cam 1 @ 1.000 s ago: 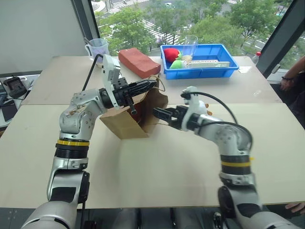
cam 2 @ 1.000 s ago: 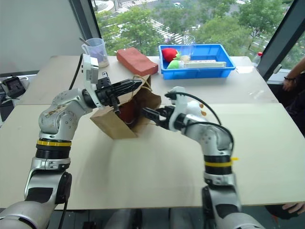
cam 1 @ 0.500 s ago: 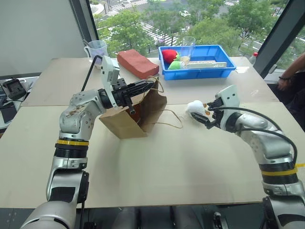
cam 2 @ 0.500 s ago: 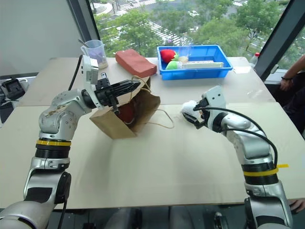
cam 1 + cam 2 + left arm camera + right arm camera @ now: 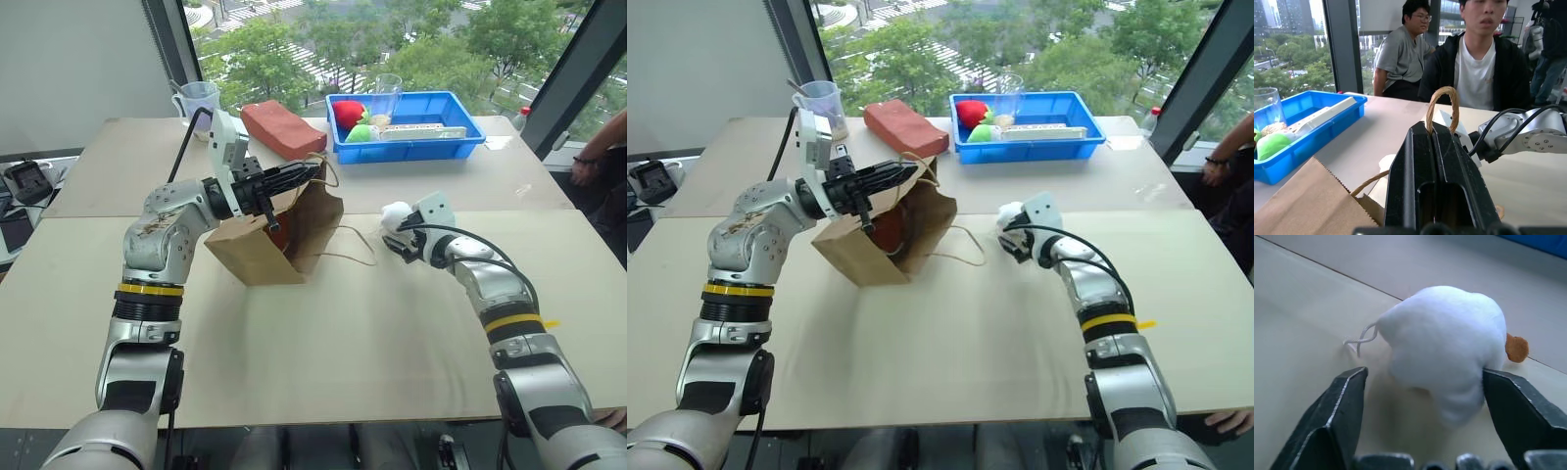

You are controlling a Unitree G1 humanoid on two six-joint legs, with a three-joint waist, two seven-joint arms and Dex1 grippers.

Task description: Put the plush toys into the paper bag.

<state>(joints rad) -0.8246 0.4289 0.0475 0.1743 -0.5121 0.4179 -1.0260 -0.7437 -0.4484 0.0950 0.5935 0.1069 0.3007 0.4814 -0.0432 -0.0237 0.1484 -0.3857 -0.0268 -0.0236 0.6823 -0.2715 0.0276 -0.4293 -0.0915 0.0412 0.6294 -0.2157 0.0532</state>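
Note:
The brown paper bag (image 5: 250,250) lies tilted on the table with its mouth facing right. My left gripper (image 5: 312,175) is shut on the bag's upper cord handle (image 5: 1442,95) and holds the mouth up. A brown-orange plush toy (image 5: 887,233) shows inside the bag, mostly hidden. The white plush toy (image 5: 394,213) with small orange bits sits on the table to the right of the bag. My right gripper (image 5: 1423,373) stands open around the white plush toy (image 5: 1444,342), one finger on each side; a gap shows at one finger.
A blue bin (image 5: 460,137) at the back holds red and green round objects and a clear cup. A reddish-brown block (image 5: 284,127) and a measuring cup (image 5: 199,98) stand behind the bag. The bag's second handle (image 5: 358,250) trails on the table. A person's arm (image 5: 598,166) is at the right edge.
My right arm swung away from the bag's mouth to the right and lowered, so its fingers now bracket the white plush toy. The left gripper and bag stayed put.

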